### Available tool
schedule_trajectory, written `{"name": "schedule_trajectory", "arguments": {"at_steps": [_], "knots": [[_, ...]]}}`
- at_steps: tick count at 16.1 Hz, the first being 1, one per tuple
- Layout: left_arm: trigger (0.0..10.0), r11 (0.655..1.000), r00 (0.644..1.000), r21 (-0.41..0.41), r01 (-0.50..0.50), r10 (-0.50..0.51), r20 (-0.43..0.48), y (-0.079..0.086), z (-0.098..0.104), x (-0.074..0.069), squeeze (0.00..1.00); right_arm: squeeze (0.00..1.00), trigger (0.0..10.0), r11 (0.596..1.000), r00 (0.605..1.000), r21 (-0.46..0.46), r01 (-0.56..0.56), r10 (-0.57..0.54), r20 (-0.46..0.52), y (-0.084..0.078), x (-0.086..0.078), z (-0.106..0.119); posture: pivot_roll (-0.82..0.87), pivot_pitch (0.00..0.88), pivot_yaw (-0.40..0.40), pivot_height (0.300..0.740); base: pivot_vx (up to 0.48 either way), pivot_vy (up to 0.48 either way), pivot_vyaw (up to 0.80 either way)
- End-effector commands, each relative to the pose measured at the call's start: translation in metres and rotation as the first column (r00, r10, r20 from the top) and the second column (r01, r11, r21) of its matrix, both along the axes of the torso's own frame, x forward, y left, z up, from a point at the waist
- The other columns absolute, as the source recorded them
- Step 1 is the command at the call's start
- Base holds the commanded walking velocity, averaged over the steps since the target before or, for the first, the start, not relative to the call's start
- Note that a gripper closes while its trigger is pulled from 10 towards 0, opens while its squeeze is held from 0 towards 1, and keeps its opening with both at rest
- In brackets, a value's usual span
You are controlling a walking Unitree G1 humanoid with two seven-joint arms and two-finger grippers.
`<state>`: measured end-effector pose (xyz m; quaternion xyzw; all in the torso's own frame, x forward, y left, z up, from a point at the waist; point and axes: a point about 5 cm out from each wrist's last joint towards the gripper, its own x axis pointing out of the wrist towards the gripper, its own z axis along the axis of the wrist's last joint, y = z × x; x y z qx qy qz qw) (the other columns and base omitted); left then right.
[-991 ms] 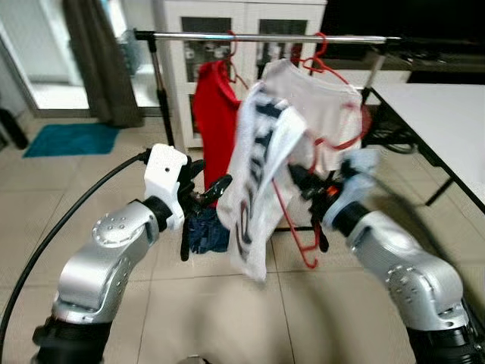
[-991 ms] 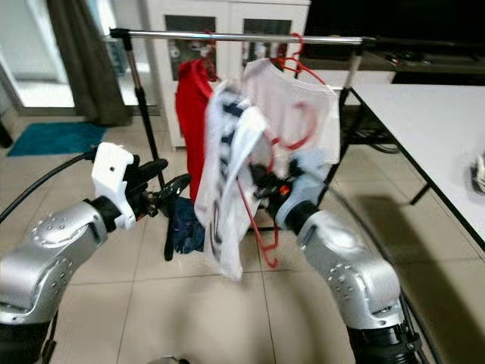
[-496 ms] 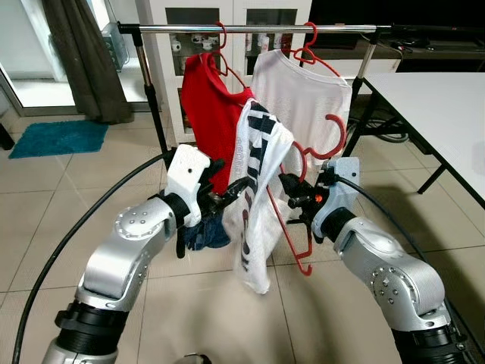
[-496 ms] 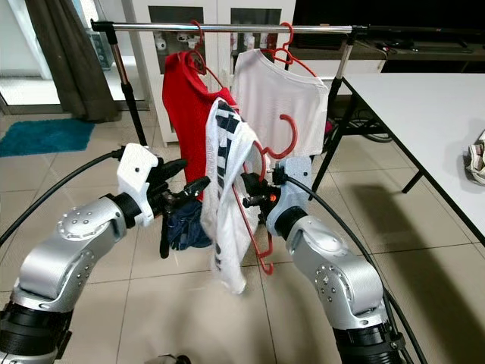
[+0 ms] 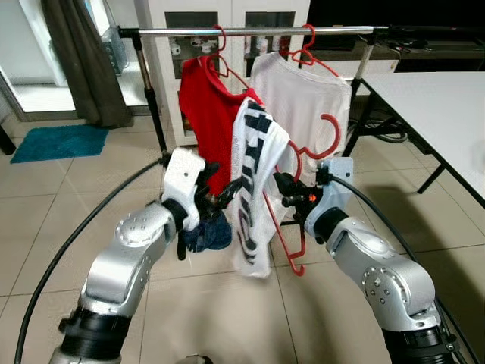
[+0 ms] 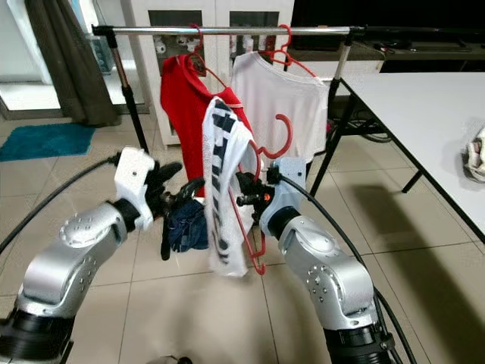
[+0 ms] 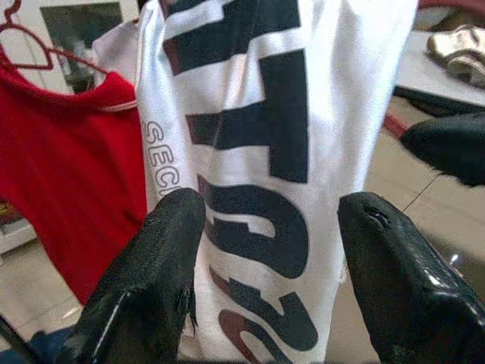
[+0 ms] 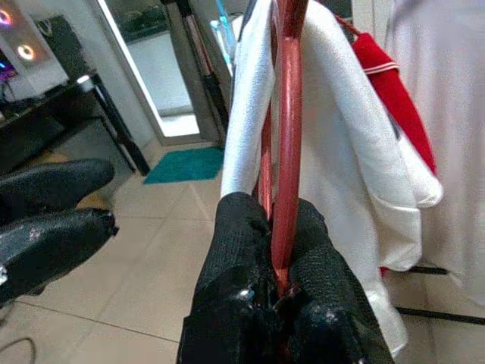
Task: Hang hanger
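Note:
My right gripper [image 5: 286, 190] is shut on the lower wire of a red hanger [image 5: 334, 126], whose hook points up below the rail. A white shirt with black lettering [image 5: 254, 186] is draped over this hanger and hangs between my two grippers. In the right wrist view the fingers [image 8: 241, 250] pinch the red wire [image 8: 289, 136]. My left gripper [image 5: 220, 194] stands open beside the shirt, its fingers [image 7: 163, 250] spread on either side of the printed cloth [image 7: 265, 144]. The metal rail [image 5: 250, 32] runs above, carrying a red shirt [image 5: 208, 114] and a white shirt [image 5: 303, 98] on red hangers.
A white table [image 5: 439, 98] stands at the right with a crumpled cloth [image 6: 476, 152] on it. A white cabinet [image 5: 170, 61] is behind the rack, and a dark curtain [image 5: 76, 61] and teal mat [image 5: 57, 142] are at the left. A dark blue cloth [image 5: 208, 235] lies on the tiles.
The blurred view has steadied. The held hanger and its shirt have moved down slightly. Right gripper still grips the wire; left stays open.

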<state>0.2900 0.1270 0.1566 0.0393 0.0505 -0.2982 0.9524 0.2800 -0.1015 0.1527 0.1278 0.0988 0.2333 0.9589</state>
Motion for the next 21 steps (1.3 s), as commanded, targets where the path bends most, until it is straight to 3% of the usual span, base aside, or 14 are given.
{"name": "schedule_trajectory", "arguments": {"at_steps": [1, 4, 7, 9, 12, 18, 21], "knots": [[10.0, 1.000, 1.000, 0.018, -0.025, 0.025, 0.009, 0.000, 0.003, -0.003, 0.00, 0.00, 10.0, 0.999, 0.998, -0.053, 0.015, -0.011, 0.068, -0.004, 0.001, 0.007, -0.16, 0.000, 0.021, 0.740, 0.000, -0.480, 0.00], [10.0, 0.998, 0.997, -0.025, -0.064, 0.062, -0.055, 0.003, 0.000, -0.005, 0.00, 0.00, 10.0, 1.000, 0.998, 0.006, -0.015, 0.015, 0.057, -0.002, 0.001, 0.008, -0.16, 0.000, 0.016, 0.740, 0.000, 0.160, 0.00], [10.0, 0.998, 0.997, -0.008, -0.067, 0.067, -0.040, 0.003, 0.000, -0.005, 0.00, 0.00, 10.0, 0.998, 0.995, 0.055, -0.033, 0.027, 0.094, 0.000, 0.002, 0.014, -0.16, 0.000, 0.018, 0.740, 0.000, 0.160, 0.00], [10.0, 0.998, 0.997, -0.003, -0.067, 0.066, -0.037, 0.002, 0.001, -0.005, 0.00, 0.00, 10.0, 1.000, 0.994, 0.001, -0.027, 0.026, 0.105, 0.001, 0.002, 0.012, -0.16, 0.000, 0.018, 0.740, 0.000, 0.000, 0.00], [10.0, 0.998, 0.998, 0.001, -0.057, 0.057, -0.009, 0.002, 0.005, -0.002, 0.00, 0.00, 10.0, 0.998, 0.990, -0.004, -0.055, 0.055, 0.130, 0.004, 0.002, 0.013, -0.16, 0.000, 0.020, 0.740, 0.000, 0.000, 0.00], [10.0, 0.997, 0.997, -0.022, 0.071, -0.070, 0.033, -0.015, 0.010, -0.002, 0.00, 0.00, 10.0, 0.998, 0.986, -0.051, -0.038, 0.045, 0.159, 0.004, 0.004, 0.012, -0.16, 0.000, 0.022, 0.740, 0.000, 0.000, 0.00], [10.0, 0.988, 0.990, -0.061, 0.140, -0.138, 0.041, -0.021, 0.012, 0.006, 0.00, 0.00, 10.0, 0.997, 0.982, -0.049, -0.061, 0.069, 0.176, 0.010, 0.004, 0.019, -0.17, 0.000, 0.023, 0.740, 0.000, 0.000, 0.00]]}}
